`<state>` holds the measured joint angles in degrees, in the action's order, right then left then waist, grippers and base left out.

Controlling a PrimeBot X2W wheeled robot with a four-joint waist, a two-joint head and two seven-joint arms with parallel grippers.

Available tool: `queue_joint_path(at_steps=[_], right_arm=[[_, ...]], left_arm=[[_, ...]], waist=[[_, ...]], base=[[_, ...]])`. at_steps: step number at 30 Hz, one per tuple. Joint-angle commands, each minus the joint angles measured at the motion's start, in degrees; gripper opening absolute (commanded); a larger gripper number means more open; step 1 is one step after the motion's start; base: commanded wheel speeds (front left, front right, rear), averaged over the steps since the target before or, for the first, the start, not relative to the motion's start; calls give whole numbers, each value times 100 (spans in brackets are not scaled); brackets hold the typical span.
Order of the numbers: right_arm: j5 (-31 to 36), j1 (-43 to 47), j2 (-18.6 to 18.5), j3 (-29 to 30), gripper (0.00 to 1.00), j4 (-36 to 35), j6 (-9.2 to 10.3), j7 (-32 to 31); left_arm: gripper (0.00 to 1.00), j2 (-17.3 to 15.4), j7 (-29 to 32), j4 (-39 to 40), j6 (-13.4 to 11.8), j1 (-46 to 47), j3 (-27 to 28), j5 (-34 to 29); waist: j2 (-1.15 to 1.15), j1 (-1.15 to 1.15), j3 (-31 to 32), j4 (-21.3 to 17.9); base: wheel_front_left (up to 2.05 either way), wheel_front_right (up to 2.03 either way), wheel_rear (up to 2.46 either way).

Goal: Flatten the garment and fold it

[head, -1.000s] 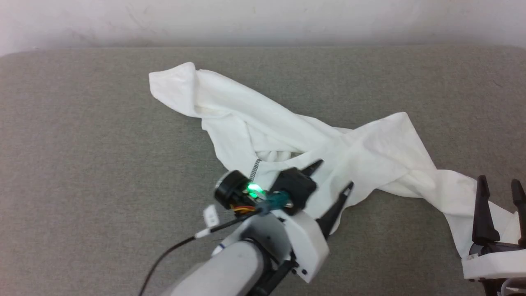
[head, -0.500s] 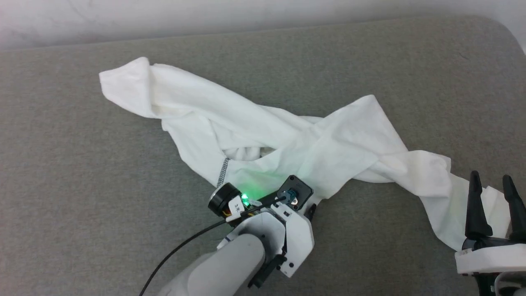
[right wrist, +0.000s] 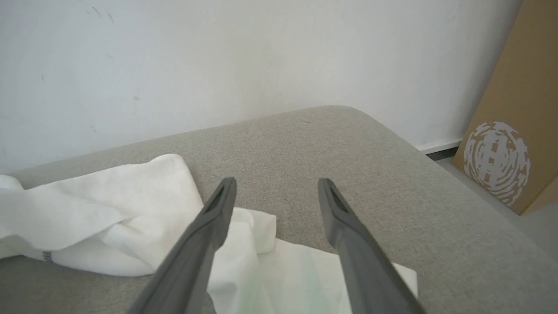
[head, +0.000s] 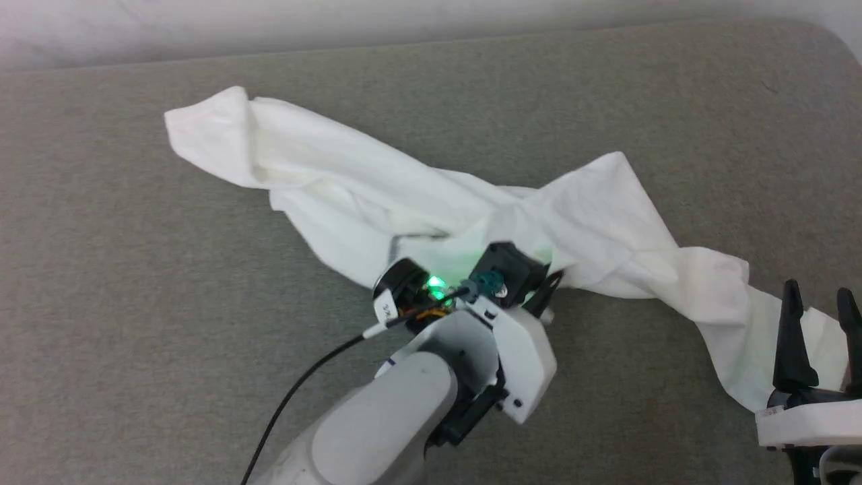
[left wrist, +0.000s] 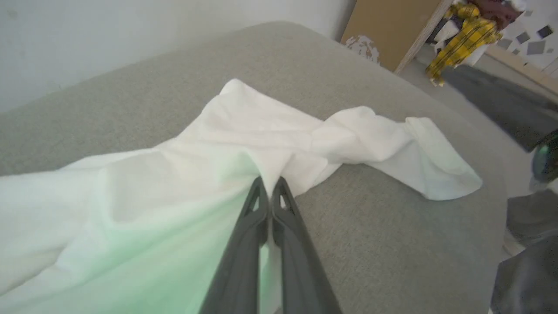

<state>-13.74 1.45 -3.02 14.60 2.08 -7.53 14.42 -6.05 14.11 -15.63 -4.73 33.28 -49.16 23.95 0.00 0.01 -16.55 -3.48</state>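
- While its fingers press together on a pinched fold of white cloth, the left gripper (left wrist: pixel 270 186) holds the garment (left wrist: pixel 174 174) near the middle of its near edge, and the fabric rises in a ridge to the fingertips.
- Seen from the head, the garment (head: pixel 404 195) sprawls crumpled and twisted across the grey upholstered surface (head: pixel 135 269). One broad end lies well beyond and to the left of the closed gripper, and a narrower length trails off to its right.
- A green light (head: pixel 434 283) glows on the left wrist and tints the cloth just beside it; a black cable (head: pixel 303 384) runs back along the pale forearm.
- Off to the right, the right gripper (head: pixel 817 296) stands with its two dark fingers spread wide and holds nothing. The trailing end of the garment lies directly under and ahead of it.
- From the right wrist, that white end (right wrist: pixel 109 209) shows beneath and to the left of the parted fingers. A short run of grey stitching (right wrist: pixel 45 255) is visible at the cloth's lower edge, far to the left.
- Beyond the right gripper's fingertips the grey surface curves to a rounded corner against a white wall (right wrist: pixel 218 52).
- A brown cardboard box (right wrist: pixel 518 109) with a pale round print leans at the far right of the right gripper.
- Whether the fold in the left gripper is a single layer or several cannot be made out.
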Motion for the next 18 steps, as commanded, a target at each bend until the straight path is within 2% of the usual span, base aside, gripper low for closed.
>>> queue_joint_path(at_steps=[1, 5, 9, 13, 16, 18], right_arm=[[-2, 13, 14, 4, 100, 20, 4, 47], [24, 65, 14, -2, 100, 37, 4, 45], [45, 136, 14, 4, 100, 35, 4, 2], [45, 234, 14, 40, 100, 5, 4, -39], [52, 301, 14, 63, 100, -33, 4, -75], [64, 353, 14, 100, 100, -57, 4, -100]], left_arm=[[0, 38, -58, 419, 16, -6, 140, 177], [0, -132, -182, 1548, -156, -274, 607, 555], [0, -512, -450, 2712, -566, -885, 1339, 897], [0, -924, -921, 3525, -1231, -2143, 2405, 1325], [0, -991, -1387, 3812, -1620, -3366, 3234, 1788], [0, -896, -1728, 3824, -1748, -4134, 3759, 2140]], waist=[[0, -1, 235, 269], [0, -1, 494, 515], [0, -1, 695, 677], [0, -1, 800, 758], [0, -1, 820, 788], [0, -1, 828, 822]], base=[[0, 0, 0], [0, 0, 0], [0, 0, 0], [0, 0, 0], [0, 0, 0], [0, 0, 0]])
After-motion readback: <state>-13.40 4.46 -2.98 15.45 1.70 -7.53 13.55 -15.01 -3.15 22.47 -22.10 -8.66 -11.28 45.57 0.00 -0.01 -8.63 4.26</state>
